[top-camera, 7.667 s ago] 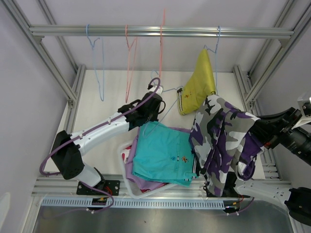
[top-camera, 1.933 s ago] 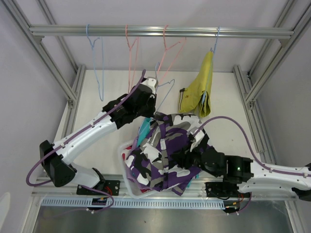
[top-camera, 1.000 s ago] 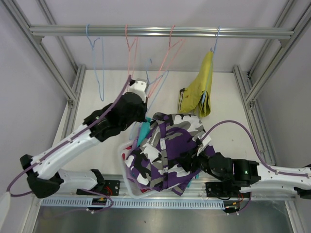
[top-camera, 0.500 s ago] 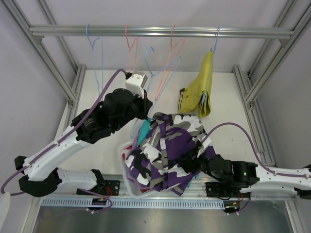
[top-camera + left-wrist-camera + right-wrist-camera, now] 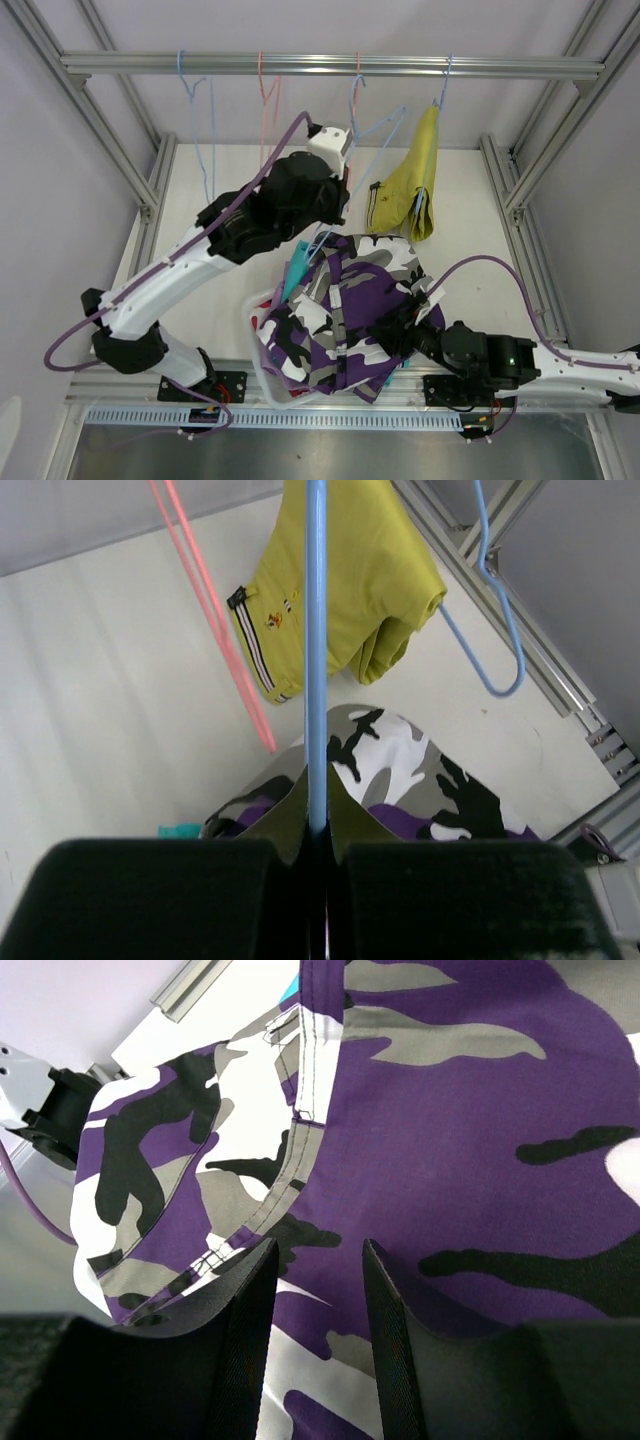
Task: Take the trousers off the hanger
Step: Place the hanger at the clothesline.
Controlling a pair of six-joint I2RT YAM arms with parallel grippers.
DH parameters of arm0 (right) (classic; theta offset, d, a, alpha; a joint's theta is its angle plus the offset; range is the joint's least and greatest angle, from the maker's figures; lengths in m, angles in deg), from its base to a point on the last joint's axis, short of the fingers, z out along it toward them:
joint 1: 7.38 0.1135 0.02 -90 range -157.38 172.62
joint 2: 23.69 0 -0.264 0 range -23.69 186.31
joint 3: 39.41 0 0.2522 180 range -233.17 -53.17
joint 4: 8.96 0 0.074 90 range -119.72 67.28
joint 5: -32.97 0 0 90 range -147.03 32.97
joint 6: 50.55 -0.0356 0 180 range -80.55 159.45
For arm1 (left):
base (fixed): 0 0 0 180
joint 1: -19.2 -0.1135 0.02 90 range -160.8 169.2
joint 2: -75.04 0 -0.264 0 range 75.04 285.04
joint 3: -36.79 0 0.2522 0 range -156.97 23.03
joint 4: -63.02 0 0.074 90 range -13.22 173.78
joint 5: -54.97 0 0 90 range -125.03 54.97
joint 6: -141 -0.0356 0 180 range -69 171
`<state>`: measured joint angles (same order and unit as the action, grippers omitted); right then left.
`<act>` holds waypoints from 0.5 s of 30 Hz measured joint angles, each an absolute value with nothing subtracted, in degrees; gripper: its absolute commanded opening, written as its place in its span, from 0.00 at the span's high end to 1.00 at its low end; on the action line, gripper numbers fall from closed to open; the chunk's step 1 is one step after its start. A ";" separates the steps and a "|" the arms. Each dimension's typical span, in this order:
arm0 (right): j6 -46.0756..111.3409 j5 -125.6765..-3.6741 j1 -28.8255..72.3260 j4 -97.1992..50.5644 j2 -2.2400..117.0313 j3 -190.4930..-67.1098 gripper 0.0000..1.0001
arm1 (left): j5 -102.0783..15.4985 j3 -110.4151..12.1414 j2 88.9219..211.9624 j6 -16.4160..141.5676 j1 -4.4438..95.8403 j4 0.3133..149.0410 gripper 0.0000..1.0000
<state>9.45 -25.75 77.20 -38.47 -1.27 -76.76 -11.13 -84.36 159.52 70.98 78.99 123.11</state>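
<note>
My left jaws pinch an empty blue hanger (image 5: pixel 316 630), and the yellow shorts (image 5: pixel 415 185) hang lengthwise just to their right, over the tabletop's (image 5: pixel 210 260) far right corner, well away from my right jaws, part-open above the camouflage shorts (image 5: pixel 480 1110).

We've got the left arm (image 5: pixel 200 255) stretched up and away, left gripper (image 5: pixel 317 832) pinched tight on the blue hanger (image 5: pixel 316 630); right arm (image 5: pixel 560 358) lies low, reaching left, right gripper (image 5: pixel 318 1260) fingers apart.
</note>
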 measured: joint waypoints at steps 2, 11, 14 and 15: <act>9.45 -25.44 77.22 -38.56 -2.19 -76.28 0.56 | -10.91 -87.92 162.89 70.66 78.99 123.89 0.99; 9.62 -24.65 77.20 -38.67 -4.68 -74.47 0.56 | -8.20 -107.05 178.21 69.96 78.55 129.10 0.99; 9.82 -24.54 77.20 -38.64 -5.01 -74.12 0.56 | -7.72 -109.85 180.24 69.96 77.85 130.08 0.99; 9.97 -24.52 77.20 -38.62 -5.07 -73.96 0.56 | -7.52 -110.26 180.51 69.96 77.55 130.14 1.00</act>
